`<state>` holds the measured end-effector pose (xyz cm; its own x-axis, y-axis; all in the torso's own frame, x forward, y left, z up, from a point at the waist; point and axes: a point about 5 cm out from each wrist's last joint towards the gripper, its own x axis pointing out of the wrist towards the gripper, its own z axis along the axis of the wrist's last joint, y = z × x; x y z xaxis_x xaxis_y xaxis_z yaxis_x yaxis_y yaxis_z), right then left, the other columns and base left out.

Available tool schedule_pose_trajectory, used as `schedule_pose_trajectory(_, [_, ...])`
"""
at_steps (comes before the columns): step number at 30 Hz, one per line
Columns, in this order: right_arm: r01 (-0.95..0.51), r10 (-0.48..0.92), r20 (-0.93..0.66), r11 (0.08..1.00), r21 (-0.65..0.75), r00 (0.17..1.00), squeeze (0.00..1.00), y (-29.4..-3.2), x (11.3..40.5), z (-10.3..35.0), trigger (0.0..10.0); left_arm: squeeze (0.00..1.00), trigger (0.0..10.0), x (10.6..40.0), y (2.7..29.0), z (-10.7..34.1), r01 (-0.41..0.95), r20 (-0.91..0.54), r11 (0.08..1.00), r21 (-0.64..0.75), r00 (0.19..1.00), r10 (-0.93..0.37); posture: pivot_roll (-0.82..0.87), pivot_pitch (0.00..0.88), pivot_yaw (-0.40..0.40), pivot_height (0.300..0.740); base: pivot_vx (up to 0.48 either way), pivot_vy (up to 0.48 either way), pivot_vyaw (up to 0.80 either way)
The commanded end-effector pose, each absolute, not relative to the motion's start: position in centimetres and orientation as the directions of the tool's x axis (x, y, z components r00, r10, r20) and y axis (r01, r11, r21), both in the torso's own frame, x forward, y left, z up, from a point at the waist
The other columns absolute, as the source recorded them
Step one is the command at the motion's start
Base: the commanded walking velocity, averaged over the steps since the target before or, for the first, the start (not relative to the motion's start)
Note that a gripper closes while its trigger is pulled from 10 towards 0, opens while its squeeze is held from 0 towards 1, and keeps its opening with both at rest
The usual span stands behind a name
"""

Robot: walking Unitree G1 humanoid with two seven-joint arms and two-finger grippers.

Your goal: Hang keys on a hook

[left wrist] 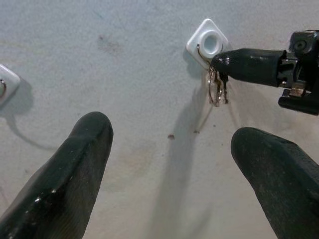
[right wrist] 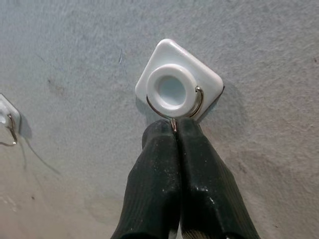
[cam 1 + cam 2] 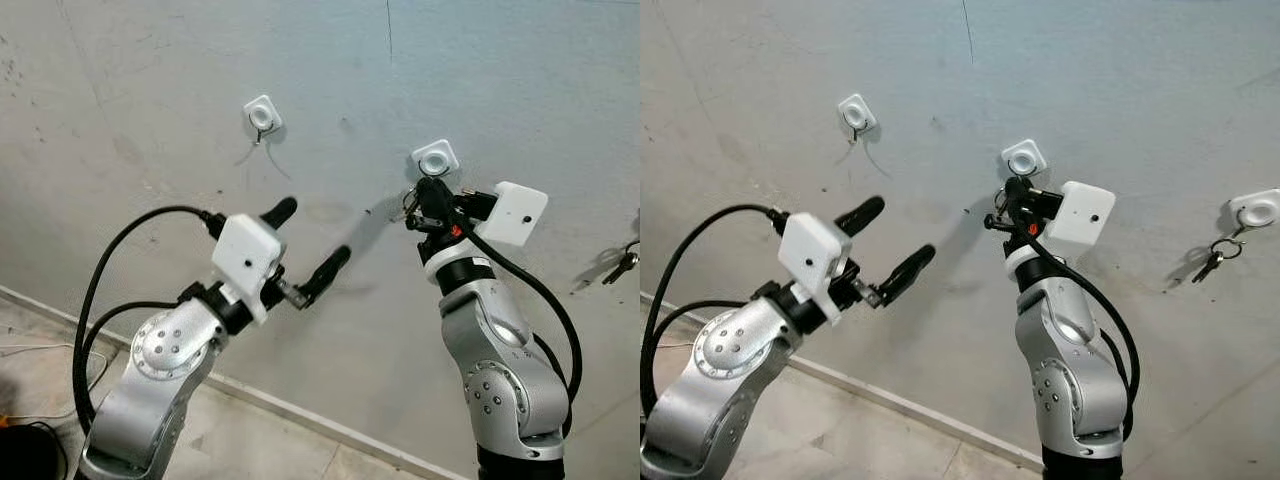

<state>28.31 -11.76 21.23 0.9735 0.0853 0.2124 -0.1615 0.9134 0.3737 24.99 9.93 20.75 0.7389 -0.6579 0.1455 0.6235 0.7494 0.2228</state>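
My right gripper (image 3: pixel 428 190) is raised against the grey wall, its tips just under the middle white hook (image 3: pixel 436 157). Its fingers (image 2: pixel 159 164) are pressed together right below the hook's wire loop (image 2: pixel 198 99). A small bunch of keys on a ring (image 1: pixel 215 89) hangs from those fingertips, close to the wall and beside the hook (image 1: pixel 208 44). Off to the left and lower, my left gripper (image 3: pixel 310 240) is open and holds nothing, pointing at the wall.
Another white hook (image 3: pixel 262 115) with a bare wire is higher up on the left. At the far right, a third hook (image 3: pixel 1254 210) carries another set of keys (image 3: pixel 1215 258). A baseboard (image 3: pixel 300 415) runs along the tiled floor, with cables (image 3: pixel 40 350) at the lower left.
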Motion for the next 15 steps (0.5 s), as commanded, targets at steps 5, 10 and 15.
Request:
schedule_pose_trajectory(5, [-0.126,0.011,0.296,0.919,0.374,0.955,0.00,-14.3,28.0,23.1,10.0,0.00,10.0,25.2,9.9,20.6,0.619,0.136,0.756,0.215,0.747,-0.651,0.18,0.000,-0.042,0.740,0.000,0.000,0.00])
schedule_pose_trajectory(10, [-0.150,0.054,0.281,0.931,0.334,0.958,0.00,-14.6,26.9,22.1,10.0,0.00,10.0,25.2,9.9,20.6,0.618,0.136,0.757,0.212,0.749,-0.649,0.18,0.000,-0.043,0.740,0.000,0.000,0.00])
schedule_pose_trajectory(15, [-0.126,0.048,0.240,0.939,0.320,0.970,0.00,-15.3,25.9,21.0,10.0,0.00,10.0,25.2,9.8,20.5,0.618,0.137,0.757,0.211,0.748,-0.649,0.18,0.000,-0.043,0.740,0.000,0.000,0.00])
